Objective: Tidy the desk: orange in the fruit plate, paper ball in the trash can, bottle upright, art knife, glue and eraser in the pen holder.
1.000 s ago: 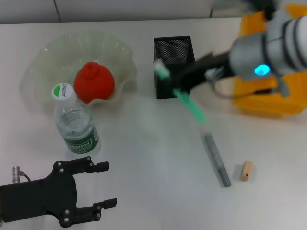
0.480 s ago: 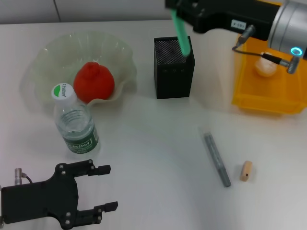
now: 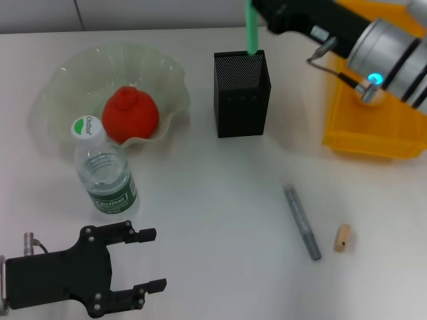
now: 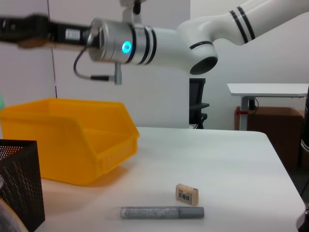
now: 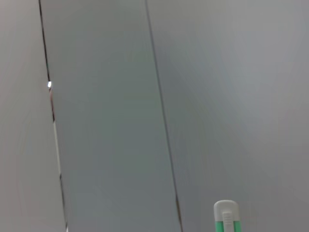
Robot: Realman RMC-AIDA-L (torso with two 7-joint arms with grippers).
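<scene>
Art knife [image 3: 251, 27] stands upright above the pen holder [image 3: 241, 93], seemingly pinched by the right gripper's fingers.

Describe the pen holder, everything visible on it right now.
The pen holder is a black metal-mesh cup, square in section and taller than wide, standing upright on the white table between the fruit plate and the trash can, touching neither. A green stick hangs upright over its open top, lower end at the back rim; whether it has entered the cup cannot be told. The right gripper is above it. The left wrist view shows one mesh wall.
</scene>
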